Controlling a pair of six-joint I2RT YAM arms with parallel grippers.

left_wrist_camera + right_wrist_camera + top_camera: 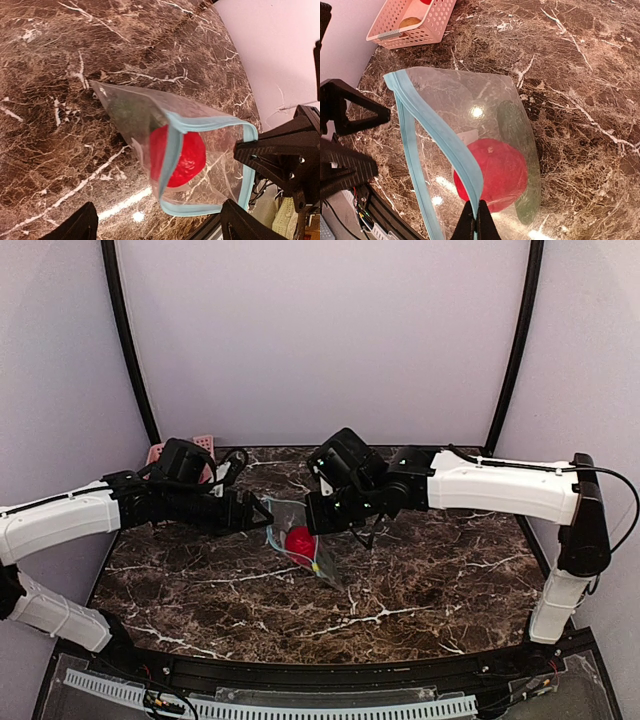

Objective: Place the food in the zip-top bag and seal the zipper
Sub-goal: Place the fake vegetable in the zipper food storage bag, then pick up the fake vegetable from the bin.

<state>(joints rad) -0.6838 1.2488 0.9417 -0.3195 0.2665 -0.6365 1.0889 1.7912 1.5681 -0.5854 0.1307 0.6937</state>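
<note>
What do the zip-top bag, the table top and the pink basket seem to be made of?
Zip-top bag: thin clear plastic film, glossy; the red food shows through and glare spots sit on it.
Table top: polished dark marble or a marble-look laminate; white veins, reflections.
Pink basket: probably moulded plastic, matte, with regular slots.

A: What stands before the left claw (258,513)?
B: The zip-top bag (470,95), mouth gaping just ahead; the right claw (475,216) pinches its zipper (435,132) opposite.
A: Clear room?
B: Bare table (580,75) beyond the right claw. The pink basket (415,22) sits behind the left claw.
</note>
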